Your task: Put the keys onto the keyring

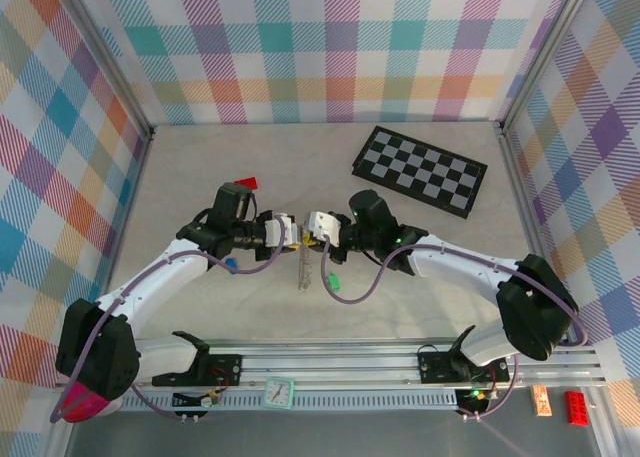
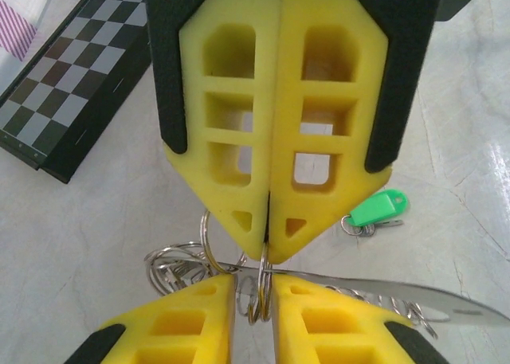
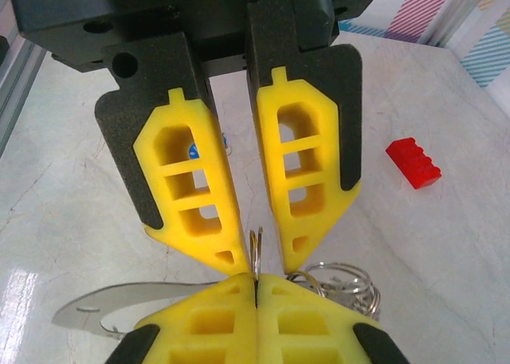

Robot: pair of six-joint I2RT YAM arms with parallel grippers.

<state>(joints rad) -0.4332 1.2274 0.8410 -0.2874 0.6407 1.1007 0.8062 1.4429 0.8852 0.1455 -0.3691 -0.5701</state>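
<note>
The two grippers meet tip to tip above the table's middle. My right gripper is shut on a thin silvery ring of the keyring, which stands up out of its tips. My left gripper is open, a finger on each side of that same ring with small gaps. More silvery loops of the keyring bunch beside the tips, and a flat metal strip trails from it. The green key lies on the table beyond, on its own small ring. The blue key lies under the left arm.
A black-and-grey checkerboard lies at the back right. A red block sits on the table at the back left of centre. Patterned walls close in three sides, and a metal rail runs along the near edge.
</note>
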